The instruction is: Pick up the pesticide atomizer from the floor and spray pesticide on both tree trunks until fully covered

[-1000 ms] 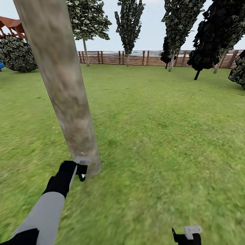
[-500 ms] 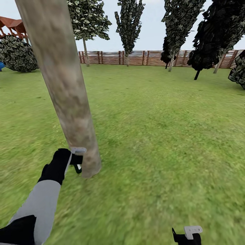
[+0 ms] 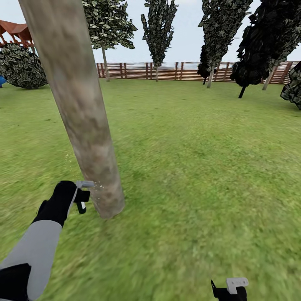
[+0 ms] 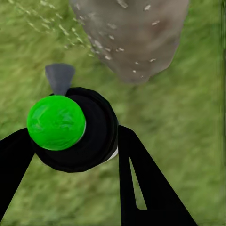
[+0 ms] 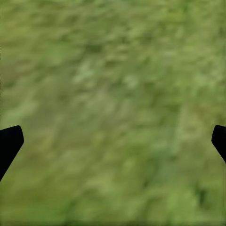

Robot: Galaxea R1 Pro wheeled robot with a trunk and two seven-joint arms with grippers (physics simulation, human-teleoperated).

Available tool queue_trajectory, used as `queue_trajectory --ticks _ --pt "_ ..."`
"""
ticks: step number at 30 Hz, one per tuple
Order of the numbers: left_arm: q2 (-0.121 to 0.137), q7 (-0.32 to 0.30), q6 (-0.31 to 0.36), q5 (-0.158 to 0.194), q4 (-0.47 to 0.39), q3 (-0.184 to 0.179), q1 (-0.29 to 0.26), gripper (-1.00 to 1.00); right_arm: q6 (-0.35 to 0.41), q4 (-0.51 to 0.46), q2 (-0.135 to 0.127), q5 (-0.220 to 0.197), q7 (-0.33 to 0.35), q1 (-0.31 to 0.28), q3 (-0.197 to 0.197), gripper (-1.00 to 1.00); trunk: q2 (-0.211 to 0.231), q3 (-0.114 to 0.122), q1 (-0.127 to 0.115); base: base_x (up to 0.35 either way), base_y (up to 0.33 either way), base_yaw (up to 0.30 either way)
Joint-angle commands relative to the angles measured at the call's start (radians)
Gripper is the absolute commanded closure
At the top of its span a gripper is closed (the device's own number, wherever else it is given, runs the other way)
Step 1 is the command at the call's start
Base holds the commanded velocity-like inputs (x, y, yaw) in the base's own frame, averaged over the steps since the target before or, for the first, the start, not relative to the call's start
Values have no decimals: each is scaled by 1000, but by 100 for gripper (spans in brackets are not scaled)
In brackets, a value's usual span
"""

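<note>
Nearest you, your right gripper (image 3: pixel 231 288) hangs low over bare grass (image 5: pixel 113 103), its fingers spread wide with nothing between them. Your left gripper (image 3: pixel 82 195) is clamped on the sprayer (image 4: pixel 77 129), a dark round body with a green ball on top and a grey nozzle aimed at the foot of the trunk (image 3: pixel 83 113). You're holding it just beside the trunk's base, not touching the bark. White specks of spray (image 3: pixel 97 190) hang between nozzle and bark, and more dot the trunk in the left wrist view. Beyond, the lawn (image 3: pixel 200 138) runs out to the brown slatted fence (image 3: pixel 167 71), with leafy trees (image 3: pixel 159 29) along it.
</note>
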Motion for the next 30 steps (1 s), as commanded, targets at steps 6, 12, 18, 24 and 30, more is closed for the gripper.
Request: queue_trajectory --ticks 6,12,18,24,30 --pt "-5 2 1 -4 -1 -22 -3 100 0 0 -1 0 0 0 0 -100 0 0 0 57 -162 0" --pt "-11 3 2 -4 -20 -14 -7 100 0 0 -2 0 0 0 0 -100 0 0 0 29 -268 0" --pt "-11 4 4 -4 -30 -9 -5 100 0 0 -2 0 0 0 0 -100 0 0 0 0 -276 0" --pt "-11 7 5 -5 -26 -9 0 100 0 0 -2 0 0 0 -2 -100 0 0 0 0 -276 0" --pt "-10 11 5 -7 -16 -10 2 100 0 0 -2 0 0 0 -2 -100 0 0 0 16 -276 18"
